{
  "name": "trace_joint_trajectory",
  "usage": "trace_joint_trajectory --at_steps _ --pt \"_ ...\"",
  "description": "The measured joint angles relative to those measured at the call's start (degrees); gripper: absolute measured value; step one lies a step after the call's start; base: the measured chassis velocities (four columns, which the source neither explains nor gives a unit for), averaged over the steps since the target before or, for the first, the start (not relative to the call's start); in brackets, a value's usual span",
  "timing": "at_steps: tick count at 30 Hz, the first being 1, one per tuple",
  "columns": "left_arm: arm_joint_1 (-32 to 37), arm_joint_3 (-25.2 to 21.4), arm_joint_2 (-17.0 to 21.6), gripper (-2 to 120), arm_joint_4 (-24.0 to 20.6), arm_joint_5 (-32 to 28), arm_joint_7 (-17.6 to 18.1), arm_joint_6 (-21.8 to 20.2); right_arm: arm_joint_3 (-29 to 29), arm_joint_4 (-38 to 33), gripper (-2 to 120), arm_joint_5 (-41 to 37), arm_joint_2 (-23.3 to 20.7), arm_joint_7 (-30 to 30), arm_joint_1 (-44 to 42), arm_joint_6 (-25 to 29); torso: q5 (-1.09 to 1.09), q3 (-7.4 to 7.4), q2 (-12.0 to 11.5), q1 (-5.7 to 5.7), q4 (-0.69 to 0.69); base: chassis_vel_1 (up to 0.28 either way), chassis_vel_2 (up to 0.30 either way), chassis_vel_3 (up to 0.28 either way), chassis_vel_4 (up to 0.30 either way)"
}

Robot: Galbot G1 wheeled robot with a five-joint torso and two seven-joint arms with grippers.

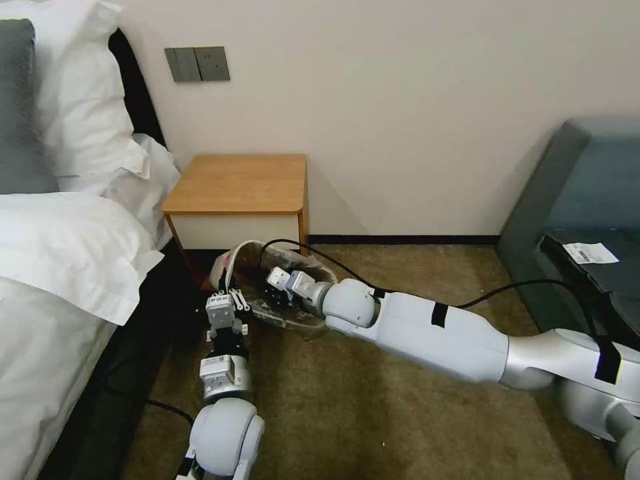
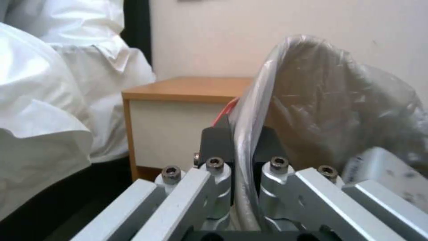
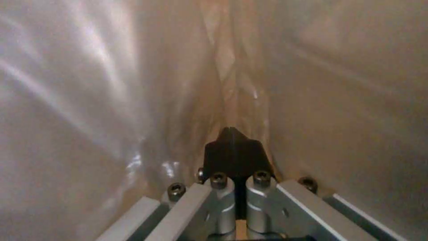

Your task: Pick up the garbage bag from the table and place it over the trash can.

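Note:
The trash can stands on the carpet just in front of the table, with the garbage bag spread across its mouth. In the left wrist view the garbage bag bulges up clear and wrinkly, and its red band shows near the fingertips. My left gripper is shut on the bag's edge at the near left of the rim. My right gripper reaches down inside the bag with its fingers shut together, tips against a crease of plastic.
A bed with white pillows lies close on the left, its dark frame beside my left arm. A grey sofa stands at the right. The wall runs behind the table. Open carpet lies in front.

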State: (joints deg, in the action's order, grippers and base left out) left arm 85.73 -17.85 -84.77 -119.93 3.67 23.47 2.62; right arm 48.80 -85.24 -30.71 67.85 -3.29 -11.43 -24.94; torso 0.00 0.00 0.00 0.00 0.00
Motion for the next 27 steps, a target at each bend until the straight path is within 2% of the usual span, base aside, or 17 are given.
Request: trace_joint_trajectory --at_steps 13,27 --pt "4.60 2.95 0.07 4 -3.69 2.36 0.01 -0.31 0.04 3.21 0 0.65 2.19 0.16 0.07 0.66 0.00 0.00 0.00 0.00 0.00 0.000 0.000 0.000 0.000" --pt "6.55 4.60 -1.15 4 -5.89 5.26 -0.01 0.23 -0.17 5.11 0 1.44 2.84 0.18 -0.52 1.50 0.00 0.00 0.00 0.00 0.00 0.000 0.000 0.000 0.000"
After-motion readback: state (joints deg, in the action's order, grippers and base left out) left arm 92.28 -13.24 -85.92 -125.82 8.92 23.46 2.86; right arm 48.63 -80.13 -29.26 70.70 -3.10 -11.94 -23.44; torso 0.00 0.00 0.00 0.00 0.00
